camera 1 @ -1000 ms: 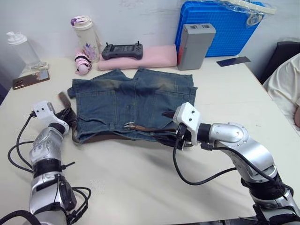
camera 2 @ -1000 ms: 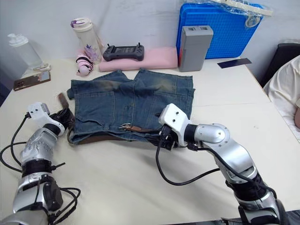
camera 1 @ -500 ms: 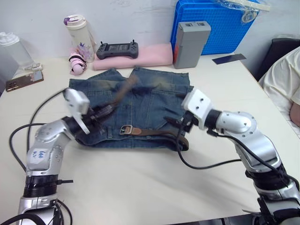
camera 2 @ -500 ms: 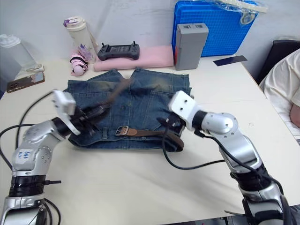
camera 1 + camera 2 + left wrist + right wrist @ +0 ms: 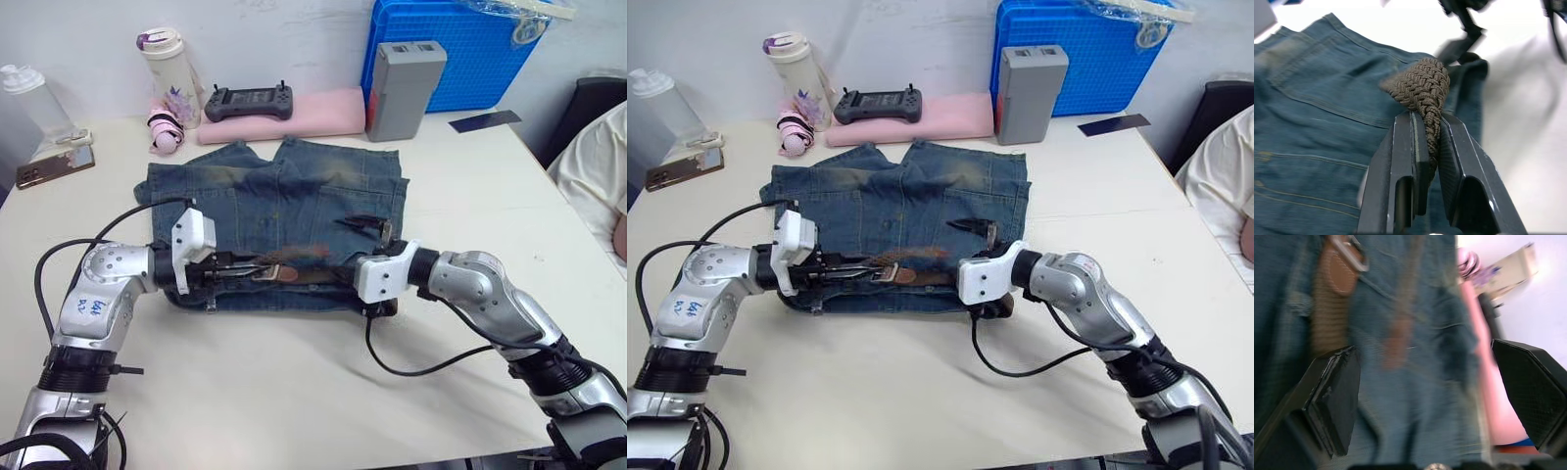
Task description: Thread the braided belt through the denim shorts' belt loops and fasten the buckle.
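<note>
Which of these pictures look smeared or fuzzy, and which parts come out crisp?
Right wrist view: the denim shorts and buckle are smeared, as if mid-motion. Left wrist view: the braided belt pinched in the left claw is crisp, the far background fuzzy. Left eye view: the belt's end near the right claw is streaked, while the blue crate is sharp.

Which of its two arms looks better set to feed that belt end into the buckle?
Probably the left: its gripper pinches the dark brown braided belt beside the silver buckle; the right gripper is open over the faded blue denim shorts.
</note>
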Motion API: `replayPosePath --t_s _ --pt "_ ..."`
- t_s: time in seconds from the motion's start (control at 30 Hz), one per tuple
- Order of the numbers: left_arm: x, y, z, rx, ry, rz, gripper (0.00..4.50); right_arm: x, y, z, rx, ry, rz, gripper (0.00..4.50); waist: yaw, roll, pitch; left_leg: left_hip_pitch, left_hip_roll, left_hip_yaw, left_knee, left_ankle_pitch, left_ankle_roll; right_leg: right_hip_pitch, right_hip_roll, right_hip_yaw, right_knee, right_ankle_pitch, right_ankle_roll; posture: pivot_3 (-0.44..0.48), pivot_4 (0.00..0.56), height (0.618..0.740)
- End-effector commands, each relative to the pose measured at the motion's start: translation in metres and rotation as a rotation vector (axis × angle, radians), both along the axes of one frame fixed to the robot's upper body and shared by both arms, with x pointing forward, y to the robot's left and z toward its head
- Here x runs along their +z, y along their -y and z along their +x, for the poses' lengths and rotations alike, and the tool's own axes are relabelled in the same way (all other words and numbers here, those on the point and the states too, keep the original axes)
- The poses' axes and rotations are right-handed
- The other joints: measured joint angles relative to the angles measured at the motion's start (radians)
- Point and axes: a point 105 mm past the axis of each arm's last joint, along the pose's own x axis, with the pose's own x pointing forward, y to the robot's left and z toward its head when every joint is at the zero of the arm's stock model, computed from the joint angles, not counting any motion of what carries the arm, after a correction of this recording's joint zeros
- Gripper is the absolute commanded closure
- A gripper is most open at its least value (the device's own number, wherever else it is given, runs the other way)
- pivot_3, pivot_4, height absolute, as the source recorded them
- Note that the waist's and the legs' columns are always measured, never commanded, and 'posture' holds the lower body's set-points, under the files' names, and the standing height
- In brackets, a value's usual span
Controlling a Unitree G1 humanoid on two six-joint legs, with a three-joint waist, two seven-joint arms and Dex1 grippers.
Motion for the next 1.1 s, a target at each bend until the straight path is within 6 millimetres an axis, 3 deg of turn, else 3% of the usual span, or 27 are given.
replayPosePath --t_s 0.03,0.2,0.43,0.57,0.7,0.8,1.03,1.1 --pt "0.020 -0.003 -0.002 -0.009 0.046 -0.049 3.91 0.018 -0.002 -0.008 0.038 0.027 0.033 0.00 -0.003 0.000 0.001 0.000 0.000 0.000 0.000 0.000 0.000 0.000 0.000 0.000 0.000 0.000 0.000 0.000 0.150 0.676" --pt "0.021 -0.001 -0.013 -0.055 0.026 -0.027 3.91 0.004 -0.011 0.012 -0.046 0.043 0.023 0.00 -0.010 0.000 0.001 0.000 0.001 0.000 0.000 0.000 0.000 0.000 0.001 0.000 0.000 0.000 0.000 0.000 0.150 0.676" --pt "0.025 0.000 -0.015 -0.067 0.024 -0.018 3.91 -0.007 -0.025 0.023 -0.073 0.018 0.081 0.00 -0.020 0.001 0.001 0.000 0.001 0.000 0.000 0.000 0.000 0.000 0.001 0.000 0.000 0.000 0.000 0.000 0.150 0.676" --pt "0.024 0.001 -0.016 -0.066 0.014 -0.020 3.95 -0.009 -0.025 0.027 -0.090 0.013 0.082 1.16 -0.022 0.002 0.001 0.000 0.001 0.000 0.000 0.000 0.000 -0.001 0.001 0.000 0.001 0.000 0.000 0.000 0.150 0.676" --pt "0.024 -0.001 -0.018 -0.061 0.013 -0.018 3.95 -0.009 -0.026 0.027 -0.097 0.003 0.088 3.18 -0.022 0.002 0.001 0.000 0.001 0.000 0.000 0.000 0.000 -0.001 0.001 0.001 0.001 0.000 0.000 0.000 0.150 0.676" --pt "0.024 -0.002 -0.017 -0.054 0.012 -0.018 3.95 -0.008 -0.027 0.027 -0.095 0.011 0.087 4.46 -0.022 0.002 0.002 0.000 0.001 0.000 0.000 0.000 0.000 -0.001 0.001 0.000 0.001 0.000 0.000 0.000 0.150 0.676" --pt "0.019 -0.008 -0.014 -0.024 -0.035 0.001 3.95 -0.003 -0.030 0.027 -0.101 0.015 0.114 4.46 -0.022 0.002 0.002 0.000 0.001 0.000 0.000 0.000 0.000 -0.001 0.002 0.001 0.001 0.000 0.000 0.000 0.150 0.676" --pt "0.014 -0.008 -0.014 -0.024 -0.051 0.024 3.35 -0.008 -0.030 0.026 -0.108 0.007 0.109 4.50 -0.022 0.002 0.002 0.000 0.001 0.000 0.000 0.000 0.000 -0.001 0.002 0.001 0.001 0.000 0.000 0.000 0.150 0.676"
